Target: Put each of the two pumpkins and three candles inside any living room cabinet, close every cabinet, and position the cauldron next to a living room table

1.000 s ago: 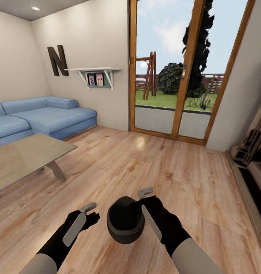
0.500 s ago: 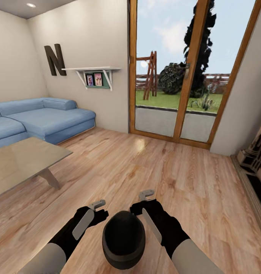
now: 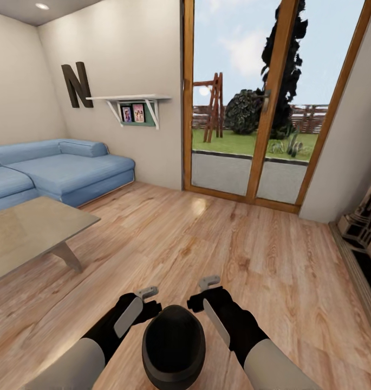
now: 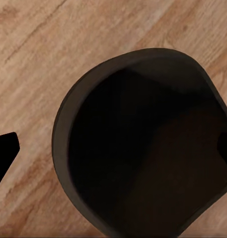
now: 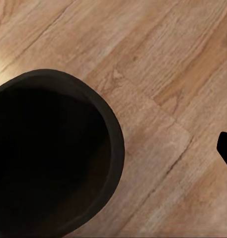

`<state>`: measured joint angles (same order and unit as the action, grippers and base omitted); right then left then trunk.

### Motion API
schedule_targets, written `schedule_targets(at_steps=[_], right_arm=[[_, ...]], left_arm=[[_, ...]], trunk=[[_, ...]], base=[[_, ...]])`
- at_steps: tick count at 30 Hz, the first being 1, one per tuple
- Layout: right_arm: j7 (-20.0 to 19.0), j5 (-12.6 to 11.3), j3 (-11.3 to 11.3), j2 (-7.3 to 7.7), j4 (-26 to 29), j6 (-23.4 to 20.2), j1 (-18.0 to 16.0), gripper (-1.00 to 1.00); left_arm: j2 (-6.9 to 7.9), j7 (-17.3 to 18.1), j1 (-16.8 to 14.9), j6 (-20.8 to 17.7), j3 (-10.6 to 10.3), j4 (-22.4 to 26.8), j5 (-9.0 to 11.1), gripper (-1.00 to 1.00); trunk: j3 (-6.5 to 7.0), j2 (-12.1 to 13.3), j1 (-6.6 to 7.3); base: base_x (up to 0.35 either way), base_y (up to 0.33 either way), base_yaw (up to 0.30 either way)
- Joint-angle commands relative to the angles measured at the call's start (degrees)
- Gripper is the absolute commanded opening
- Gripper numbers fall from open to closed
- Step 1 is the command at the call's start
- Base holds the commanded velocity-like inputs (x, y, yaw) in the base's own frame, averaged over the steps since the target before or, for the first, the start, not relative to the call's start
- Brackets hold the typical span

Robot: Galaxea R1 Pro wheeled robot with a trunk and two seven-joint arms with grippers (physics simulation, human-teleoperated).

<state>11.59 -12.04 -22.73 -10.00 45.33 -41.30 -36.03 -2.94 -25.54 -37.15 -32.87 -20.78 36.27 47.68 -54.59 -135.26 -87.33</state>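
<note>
cauldron (image 3: 173,346) well apart from table (image 3: 28,230)

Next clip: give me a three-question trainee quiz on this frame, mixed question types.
1. True or false: the cauldron sits between the left tool and the right tool.
2. The coffee table is on which side of the head view: A) left, B) right, C) centre?
3. What stands on the wall shelf's lower tier?

Key: 1 true. 2 A. 3 Two small framed pictures.
</note>
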Motion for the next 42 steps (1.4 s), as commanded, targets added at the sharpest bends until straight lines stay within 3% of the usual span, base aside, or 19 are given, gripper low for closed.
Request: schedule_targets(at_steps=[1,3,11,17,33,37,38,42], right_arm=[[0.54,-1.05,-0.11,0.00,-0.32,-0.17,-0.12,1.00],[0.54,-1.70,-0.12,0.00,-0.61,-0.18,-0.18,1.00],[0.54,-3.88,-0.12,0.00,-3.74,-0.18,-1.31,1.00],[0.54,-4.08,-0.12,0.00,-5.13,-0.18,-1.99,1.00],[0.51,-4.27,-0.13,0.00,-6.46,-0.18,-3.65,1.00],[0.33,-7.79,-0.13,0.00,-14.23,0.00,-9.12,1.00],[0.25,-9.93,-0.13,0.00,-17.02,0.16,-11.13,1.00],[0.16,-13.11,-0.14,0.00,-20.29,0.35,-13.53,1.00]], left_arm=[[0.01,-0.67,-0.42,-0.09,-0.31,-0.51,0.59,1.00],[0.06,-0.63,-0.65,-0.12,-0.39,-0.89,0.53,1.00],[-0.74,-0.84,-1.04,-0.40,-1.46,-1.54,-3.09,1.00],[-1.22,-1.01,-1.07,-1.07,-1.66,-1.49,-3.61,1.00],[-1.18,-0.49,-1.08,-3.86,-1.79,-1.51,-3.86,1.00],[-0.78,-0.43,-1.29,-4.01,-1.77,-1.59,-3.90,1.00],[-0.71,-0.37,-1.71,-4.03,-1.75,-1.75,-3.90,1.00],[-0.68,0.63,-3.09,-4.02,-1.76,-3.33,-3.91,1.00]], trunk=[[-0.06,-0.03,0.01],[-0.06,-0.03,0.01],[-0.06,-0.03,0.01],[-0.06,-0.03,0.01],[-2.93,-6.44,-3.50],[-3.66,-7.98,-4.35],[-3.88,-8.00,-4.38],[-4.76,-8.05,-4.48]], base=[[0.003,-0.001,0.000],[0.002,-0.001,0.000],[0.000,0.000,0.000],[0.000,0.000,0.000],[0.000,0.000,0.000],[0.000,0.000,0.000],[0.000,0.000,0.000],[0.000,0.000,0.000]])
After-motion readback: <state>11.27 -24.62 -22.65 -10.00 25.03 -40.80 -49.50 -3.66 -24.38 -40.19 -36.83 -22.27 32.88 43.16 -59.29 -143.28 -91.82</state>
